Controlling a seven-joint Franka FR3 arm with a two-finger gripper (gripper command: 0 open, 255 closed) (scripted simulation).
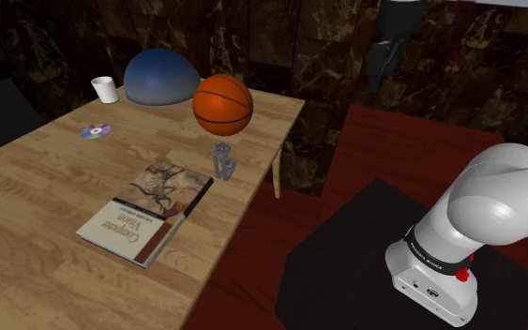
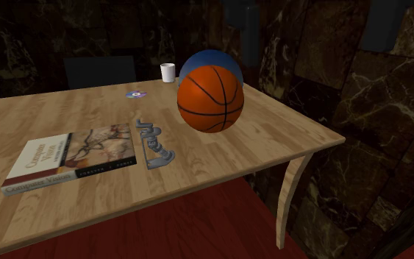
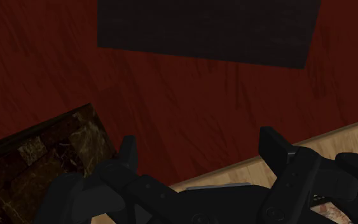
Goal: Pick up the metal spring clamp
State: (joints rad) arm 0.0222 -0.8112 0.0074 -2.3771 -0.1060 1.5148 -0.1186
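The spring clamp [image 1: 222,161] is a small grey-blue metal piece on the wooden table [image 1: 27,187], close to the edge nearest the arm. It lies between the book and the basketball, and in the second exterior view the clamp [image 2: 152,145] rests just beside the book's end. My gripper [image 1: 381,67] hangs high in the shoulder view's upper right, well away from the clamp and off the table. In the wrist view the gripper [image 3: 199,149] is open with nothing between its fingers, over red floor and a strip of the table's edge [image 3: 336,137].
A basketball [image 1: 222,103] stands just behind the clamp. A book [image 1: 144,208] lies beside it. Farther back are a blue dome [image 1: 158,77], a white cup [image 1: 105,89] and a disc [image 1: 95,130]. Dark marbled walls stand behind the table. The black stand [image 1: 365,272] sits on red floor.
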